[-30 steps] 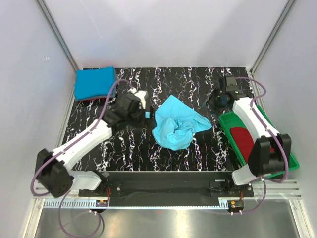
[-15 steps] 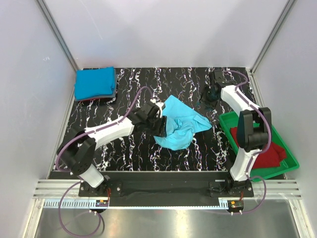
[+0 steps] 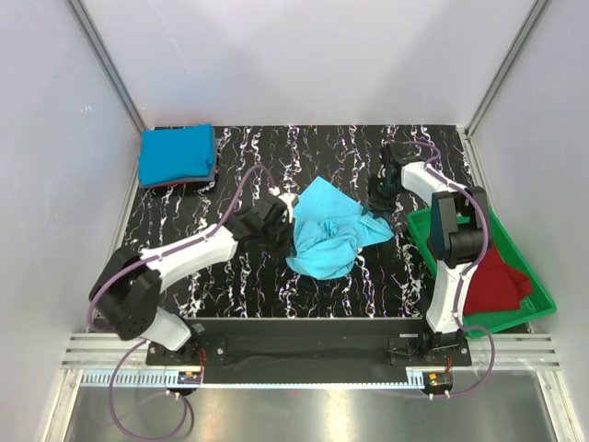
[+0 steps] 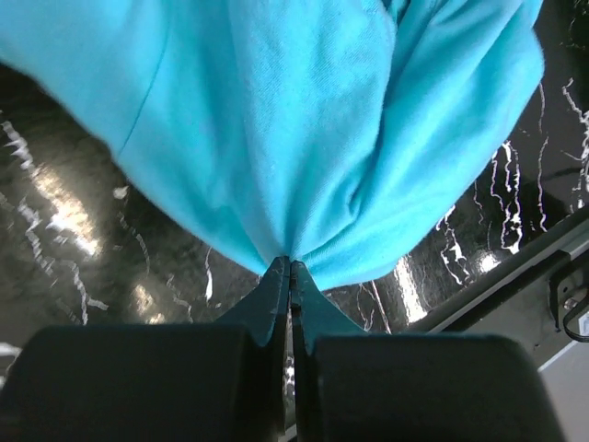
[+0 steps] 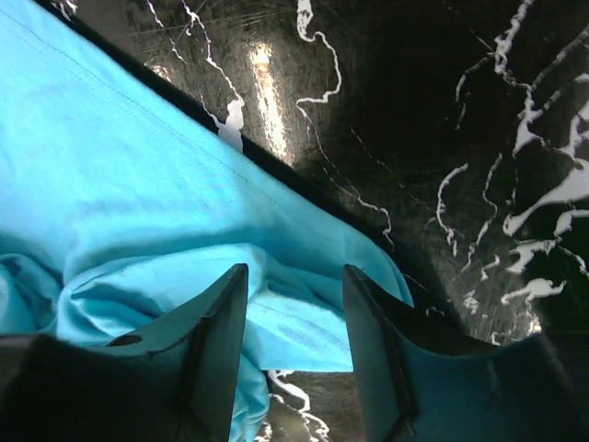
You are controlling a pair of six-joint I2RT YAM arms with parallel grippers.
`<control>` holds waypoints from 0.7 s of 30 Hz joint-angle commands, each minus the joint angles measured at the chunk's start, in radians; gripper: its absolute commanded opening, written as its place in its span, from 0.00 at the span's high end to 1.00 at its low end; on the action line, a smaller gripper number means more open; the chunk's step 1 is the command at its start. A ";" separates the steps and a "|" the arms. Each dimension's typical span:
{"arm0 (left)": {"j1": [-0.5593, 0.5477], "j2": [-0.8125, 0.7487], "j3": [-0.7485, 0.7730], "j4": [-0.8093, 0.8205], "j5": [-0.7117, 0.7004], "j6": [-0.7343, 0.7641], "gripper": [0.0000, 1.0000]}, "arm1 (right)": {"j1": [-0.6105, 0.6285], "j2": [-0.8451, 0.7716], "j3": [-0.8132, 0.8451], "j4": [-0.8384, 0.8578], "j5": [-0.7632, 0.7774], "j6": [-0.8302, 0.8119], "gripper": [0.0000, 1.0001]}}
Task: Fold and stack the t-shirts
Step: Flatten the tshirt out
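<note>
Right arm (image 3: 456,230) partly hides perhaps 1 dark red t-shirt (image 3: 502,281).

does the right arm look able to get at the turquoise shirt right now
Probably yes: the right hand is open right at the edge of the turquoise shirt, cloth showing between its tips, nothing in the way. The left hand is shut on the shirt's far side, holding it.
</note>
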 commanded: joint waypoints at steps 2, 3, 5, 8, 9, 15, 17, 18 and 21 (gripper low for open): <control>0.018 -0.124 -0.009 -0.012 -0.074 -0.029 1.00 | 0.007 0.016 -0.004 0.046 -0.024 -0.068 0.64; 0.029 -0.132 -0.009 -0.023 -0.093 -0.040 1.00 | 0.007 0.008 -0.007 0.051 -0.022 -0.068 0.71; 0.048 -0.157 -0.007 -0.047 -0.101 -0.052 1.00 | 0.007 -0.029 -0.001 0.051 0.016 -0.057 0.96; 0.126 -0.190 0.031 -0.081 -0.114 -0.063 1.00 | 0.007 -0.095 0.059 0.019 0.141 -0.036 1.00; 0.181 -0.195 0.054 -0.090 -0.110 -0.055 1.00 | 0.007 -0.109 0.087 0.002 0.200 -0.030 1.00; 0.305 -0.207 0.370 -0.250 -0.150 0.021 1.00 | 0.001 -0.214 0.383 -0.157 0.499 0.003 1.00; 0.319 -0.227 0.423 -0.293 -0.150 0.037 1.00 | 0.001 -0.280 0.446 -0.191 0.515 0.019 1.00; 0.331 -0.239 0.424 -0.302 -0.177 0.043 1.00 | 0.001 -0.306 0.450 -0.194 0.501 0.026 1.00; 0.345 -0.307 0.352 -0.310 -0.196 0.044 1.00 | 0.001 -0.400 0.386 -0.210 0.450 0.061 1.00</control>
